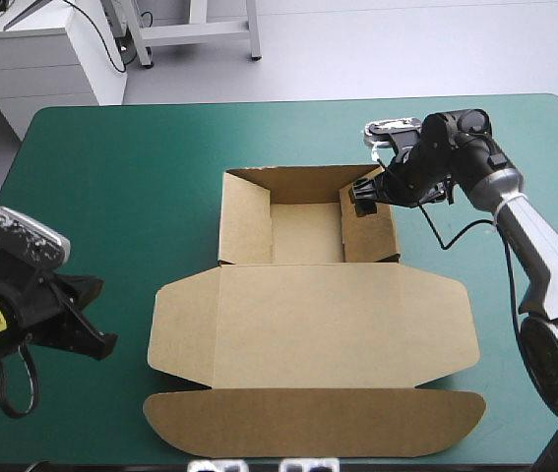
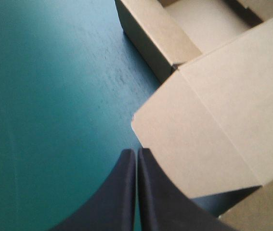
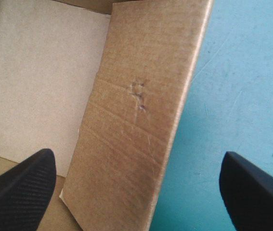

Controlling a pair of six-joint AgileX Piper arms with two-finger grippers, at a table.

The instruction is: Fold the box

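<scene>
The brown box (image 1: 308,315) lies mid-table as an open tray with raised walls, its lid flat toward the near edge. My right gripper (image 1: 365,193) is open at the tray's far right corner. In the right wrist view the tray's right wall (image 3: 136,96) stands between the spread fingers of my right gripper (image 3: 137,155), one finger inside the tray and one outside. My left gripper (image 1: 101,320) hovers well above the cover, left of the lid and apart from it. In the left wrist view my left gripper (image 2: 136,151) is shut and empty, with the lid's side flap (image 2: 199,139) just beside its tips.
The lid's rounded front flap (image 1: 313,423) reaches close to the table's near edge. Teal-green cover (image 1: 121,197) shows between my left gripper and the box, and more to the right of the tray (image 1: 495,295).
</scene>
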